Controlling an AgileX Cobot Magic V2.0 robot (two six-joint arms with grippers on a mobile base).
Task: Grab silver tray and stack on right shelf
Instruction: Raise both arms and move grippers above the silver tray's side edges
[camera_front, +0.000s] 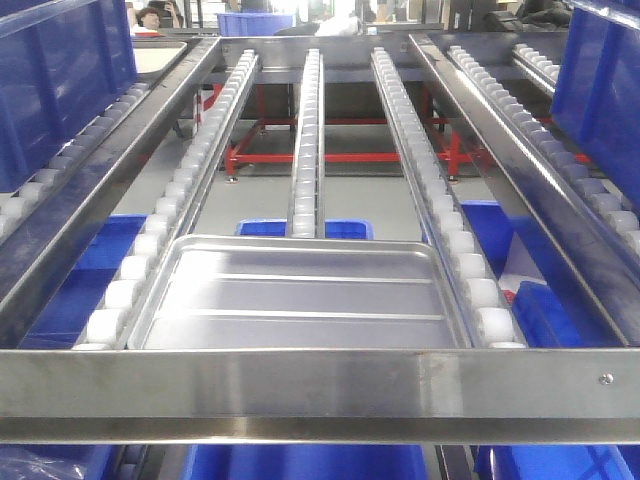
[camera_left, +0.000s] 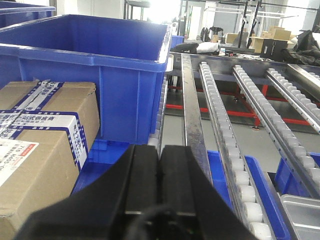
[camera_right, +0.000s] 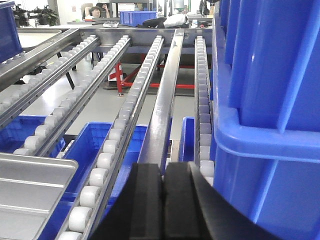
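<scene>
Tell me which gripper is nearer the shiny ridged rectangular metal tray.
Right, seemingly. Right gripper: just past the roller rail right of the silver tray. Left gripper: past the left rail, slightly farther.

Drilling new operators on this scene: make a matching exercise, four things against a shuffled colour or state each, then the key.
Things:
1. silver tray
2. left gripper
3. cardboard box
4. floor frame

Colours or states:
A. brown
B. red
C. lying flat on white rollers
D. shut, holding nothing

Pairs: 1-C, 2-D, 3-A, 4-B.
</scene>
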